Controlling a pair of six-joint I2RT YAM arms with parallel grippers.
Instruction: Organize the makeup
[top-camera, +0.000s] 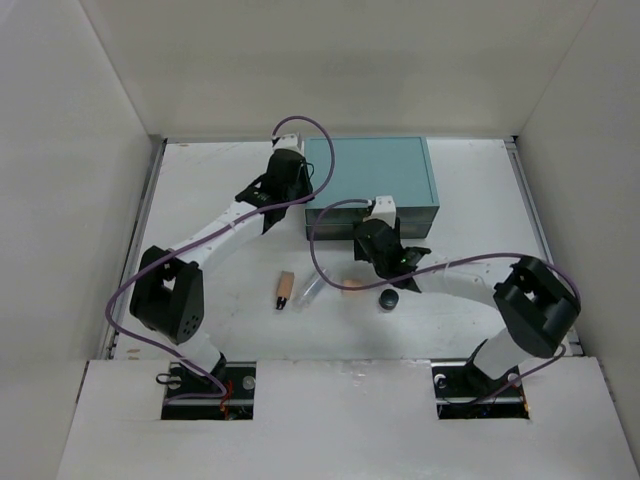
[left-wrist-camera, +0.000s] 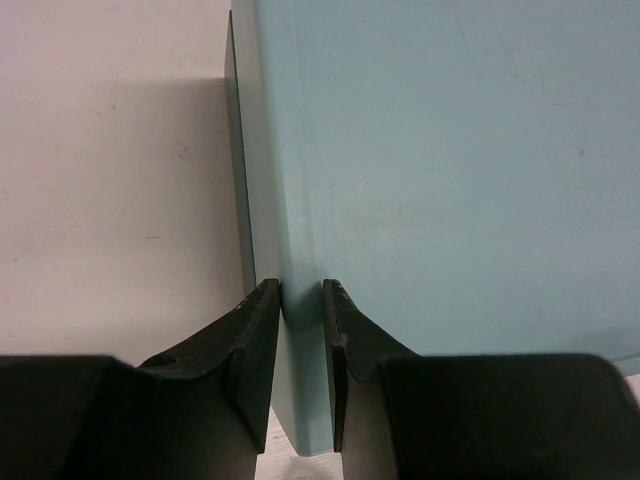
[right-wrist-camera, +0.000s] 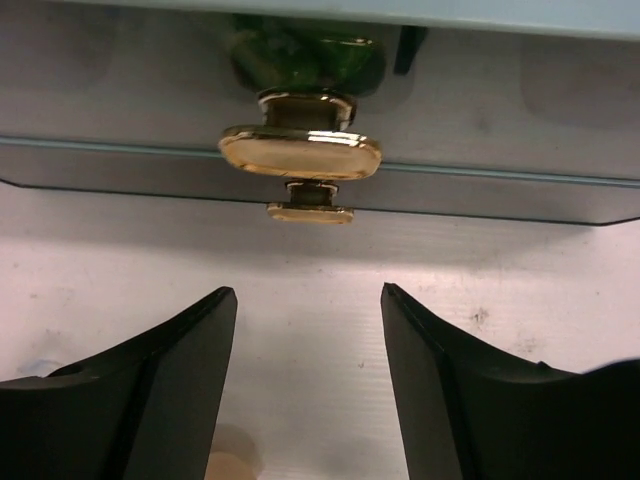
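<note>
**Fig.** The right gripper (right-wrist-camera: 307, 290) is shown with its jaws apart and empty, just short of the gold knob (right-wrist-camera: 300, 152) on the clear drawer (right-wrist-camera: 500, 150). Green tubes (right-wrist-camera: 305, 55) are seen behind the drawer front. The left gripper (left-wrist-camera: 300, 300) is closed on the left edge of the teal box (left-wrist-camera: 450, 180). The tan tube (top-camera: 285, 290), clear tube (top-camera: 310, 290), peach sponge (top-camera: 352, 284) and black round jar (top-camera: 388, 298) lie loose on the table (top-camera: 460, 300) near the box. The task is judged partly done, and no pencils can be made out.

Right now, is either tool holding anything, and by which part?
The left tool pinches the teal box by its left edge, near the corner. The right tool is open and empty, facing the gold knob.
</note>
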